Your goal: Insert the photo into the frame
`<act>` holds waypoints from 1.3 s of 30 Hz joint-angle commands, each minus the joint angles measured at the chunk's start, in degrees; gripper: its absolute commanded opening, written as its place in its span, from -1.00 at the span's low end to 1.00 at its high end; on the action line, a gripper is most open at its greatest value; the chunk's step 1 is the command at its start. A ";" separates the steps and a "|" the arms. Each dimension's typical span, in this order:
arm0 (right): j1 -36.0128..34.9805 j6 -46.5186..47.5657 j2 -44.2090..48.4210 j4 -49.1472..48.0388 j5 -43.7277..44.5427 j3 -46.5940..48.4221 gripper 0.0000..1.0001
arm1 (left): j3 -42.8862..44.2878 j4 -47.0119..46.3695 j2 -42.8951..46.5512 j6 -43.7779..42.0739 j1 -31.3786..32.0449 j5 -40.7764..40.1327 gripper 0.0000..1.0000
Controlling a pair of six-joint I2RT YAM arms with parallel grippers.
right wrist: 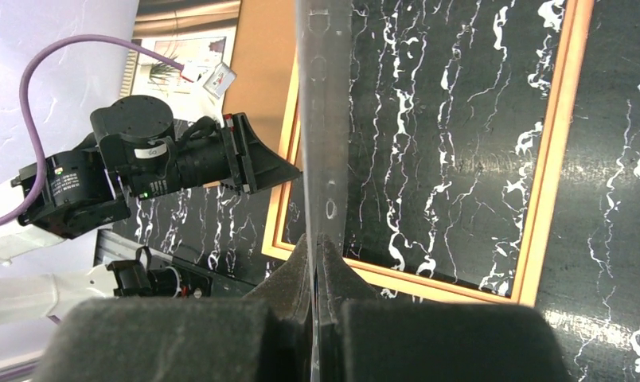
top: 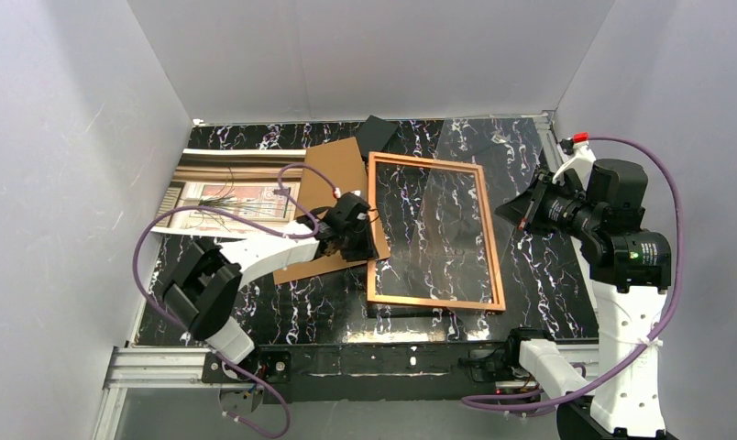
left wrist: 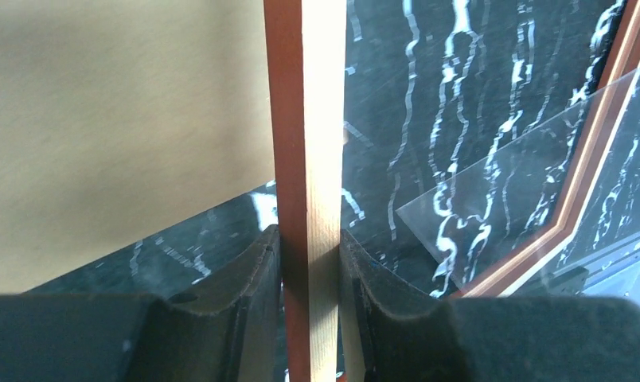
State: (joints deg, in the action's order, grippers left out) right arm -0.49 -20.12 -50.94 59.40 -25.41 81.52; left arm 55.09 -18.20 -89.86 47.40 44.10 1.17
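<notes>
The frame (top: 438, 303) lies on the black marble table, orange-red rim around bare tabletop. My left gripper (top: 363, 234) is shut on the frame's left rail, which shows as a wood-and-red bar (left wrist: 309, 159) pinched between both pads (left wrist: 310, 239). The photo (top: 227, 197), a window-and-plant print, lies flat at the back left, apart from both grippers. My right gripper (top: 510, 209) is shut on the edge of a clear sheet (top: 493, 174), seen edge-on (right wrist: 325, 119) in the right wrist view. The sheet hangs tilted over the frame's right half.
A brown cardboard board (top: 333, 174) lies between photo and frame, partly under my left gripper. A small black object (top: 376, 131) sits at the back edge. Grey walls close in on three sides. A metal rail (top: 154, 367) runs along the near edge.
</notes>
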 commanded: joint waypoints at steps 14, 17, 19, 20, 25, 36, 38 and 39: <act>-0.13 4.02 2.68 1.47 13.30 4.59 -0.97 | 12.00 -2.75 -18.21 6.74 8.43 -7.93 -1.00; -0.18 4.13 2.93 1.35 13.20 4.08 -0.97 | 10.99 -2.56 -18.76 6.31 8.92 -9.64 -0.98; -0.12 4.12 2.99 1.17 12.80 3.63 -0.97 | 10.34 -2.08 -19.01 5.88 9.15 -10.71 -0.81; -0.12 4.12 2.99 1.12 12.63 3.57 -0.97 | 9.90 -1.91 -18.96 5.91 9.24 -11.04 -0.67; -0.13 4.03 3.14 0.87 12.06 2.75 -0.97 | 8.37 1.32 -17.65 6.11 9.25 -12.44 0.06; -0.08 4.04 2.58 0.68 9.61 1.75 -0.97 | 9.58 10.64 -14.06 -0.60 10.13 -11.43 0.25; -0.12 4.06 2.51 0.64 9.64 2.10 -0.97 | 11.43 13.94 -14.76 -1.71 10.13 -10.75 0.18; -0.12 4.08 2.48 0.73 9.66 2.26 -0.97 | 11.96 14.80 -15.40 -2.29 10.13 -10.18 0.18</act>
State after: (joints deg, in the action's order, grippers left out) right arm -0.49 -16.45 -48.49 63.00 -14.52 82.72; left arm 65.60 -17.61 -104.88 49.25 53.91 -8.64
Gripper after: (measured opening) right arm 0.029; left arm 0.602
